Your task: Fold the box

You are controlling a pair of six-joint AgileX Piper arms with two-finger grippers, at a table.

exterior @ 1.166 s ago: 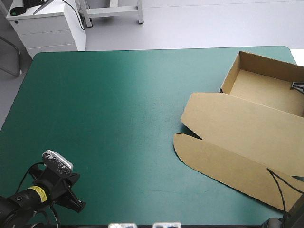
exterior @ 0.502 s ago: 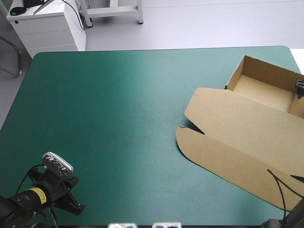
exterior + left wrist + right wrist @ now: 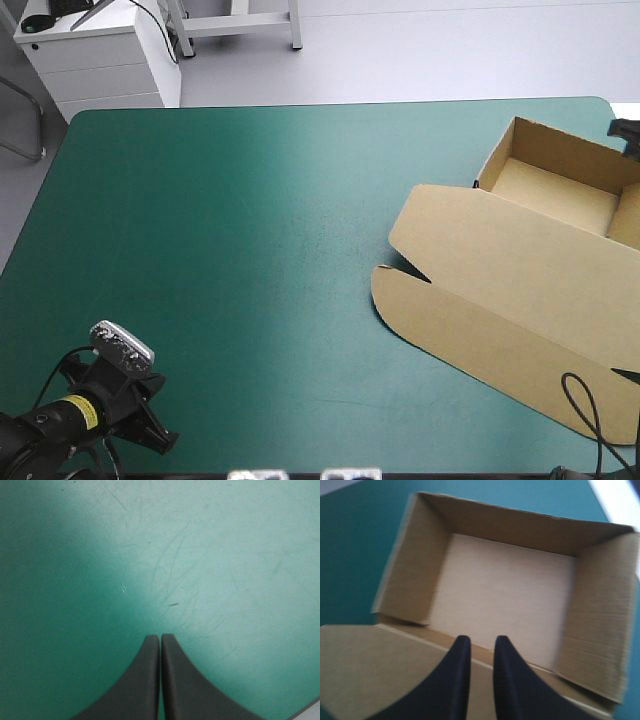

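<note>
The brown box [image 3: 505,265] lies at the table's right side as an open tray with raised walls [image 3: 556,188], its lid flat toward the near edge. In the right wrist view the tray [image 3: 505,595] sits below and ahead of my right gripper [image 3: 481,639], whose black fingers stand nearly together with only a narrow gap and nothing between them. The high view shows that gripper [image 3: 626,130] above the tray's far right wall. My left gripper [image 3: 165,436] rests shut at the near left corner, over bare teal-green cover [image 3: 160,636], far from the box.
A white cabinet [image 3: 95,55] stands beyond the table's far left corner. The teal-green cover [image 3: 230,250] stretches bare across the left and middle. The box's right part runs past the table's right edge of the view.
The box slid a little to the right just before, then stayed still. My right gripper rose out of the tray to above its far right wall. The left arm has not moved.
</note>
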